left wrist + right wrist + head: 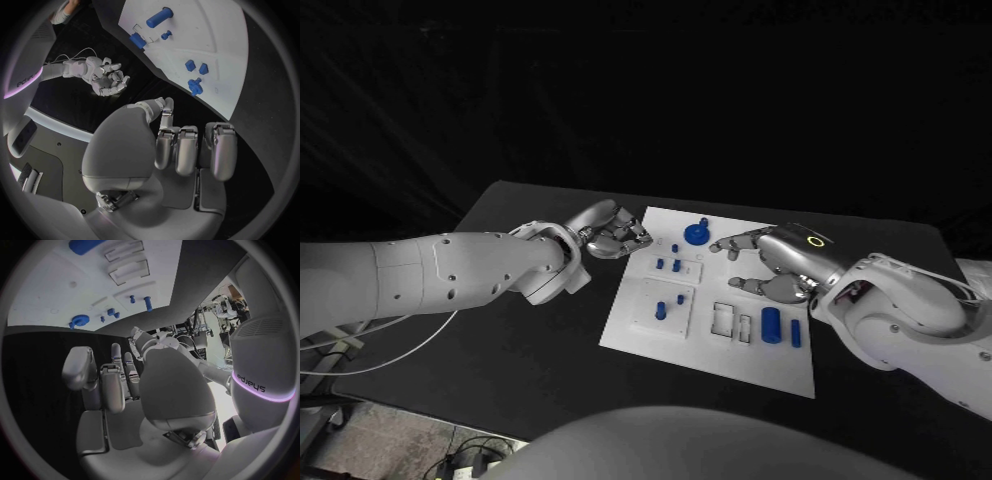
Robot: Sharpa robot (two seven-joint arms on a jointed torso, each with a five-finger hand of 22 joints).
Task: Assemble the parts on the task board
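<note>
White and rectangular, the task board [711, 360] lies in the middle of a black table [516, 340], its near corner bare. On its nearer half a thick blue cylinder [770, 321] lies beside a thinner blue bar [795, 334], next to two rectangular recessed frames [723, 318] and a small blue peg [661, 310] on a raised square. Farther back sit several little blue pieces [675, 265] and a round blue knob [697, 232] near the far edge. The right hand [764, 262] hovers over the board's right side, fingers spread and holding nothing. The left hand [612, 236] sits at the board's far left edge, fingers curled inward around nothing. No writing shows on the board.
</note>
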